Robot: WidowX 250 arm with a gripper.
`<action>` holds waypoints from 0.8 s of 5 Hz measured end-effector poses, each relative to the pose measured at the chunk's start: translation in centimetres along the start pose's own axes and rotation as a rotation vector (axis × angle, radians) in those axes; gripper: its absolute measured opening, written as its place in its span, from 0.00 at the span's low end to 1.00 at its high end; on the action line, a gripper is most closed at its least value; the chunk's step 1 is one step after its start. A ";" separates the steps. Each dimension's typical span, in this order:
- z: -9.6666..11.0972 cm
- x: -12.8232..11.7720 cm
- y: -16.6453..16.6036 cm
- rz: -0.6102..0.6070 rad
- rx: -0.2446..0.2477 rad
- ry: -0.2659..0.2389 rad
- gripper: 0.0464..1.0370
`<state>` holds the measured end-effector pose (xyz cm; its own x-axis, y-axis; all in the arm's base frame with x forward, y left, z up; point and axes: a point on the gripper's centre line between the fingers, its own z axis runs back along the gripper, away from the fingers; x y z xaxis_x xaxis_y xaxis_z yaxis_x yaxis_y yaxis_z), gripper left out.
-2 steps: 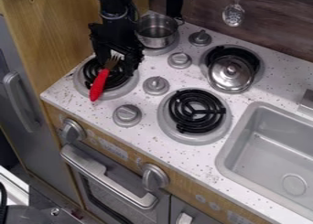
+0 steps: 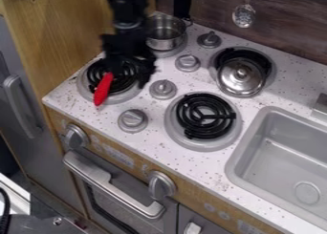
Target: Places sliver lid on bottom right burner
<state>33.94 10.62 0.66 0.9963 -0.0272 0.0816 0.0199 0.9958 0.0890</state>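
Observation:
The black gripper (image 2: 133,73) hangs over the front left burner (image 2: 114,81), above its right part; I cannot tell how its fingers stand. The silver lid (image 2: 241,77) lies on the back right burner (image 2: 244,55), tilted over its front part, with its knob up. Bare black coils show on the front right burner (image 2: 205,115), the bottom right one. A fork's red handle (image 2: 103,89) rests across the front left burner, its tines hidden behind the gripper.
A silver pot (image 2: 165,33) stands on the back left burner, just right of the arm. Grey knobs (image 2: 163,89) rise between the burners. The sink (image 2: 281,156) is at the right. A slotted spoon (image 2: 243,15) hangs at the back wall.
The gripper has moved a little to the right and down in the view, and now covers the fork's tines. The lid, pot and fork handle have stayed in place.

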 end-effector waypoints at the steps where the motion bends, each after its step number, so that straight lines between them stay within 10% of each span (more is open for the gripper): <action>1: -0.3 3.3 -3.6 -0.105 -0.008 -0.049 0.96; 4: -3.0 13.3 -11.2 -0.294 -0.040 -0.216 0.96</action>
<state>47.18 -0.63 -2.21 0.9070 -0.3263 0.2662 0.3102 0.9452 0.1015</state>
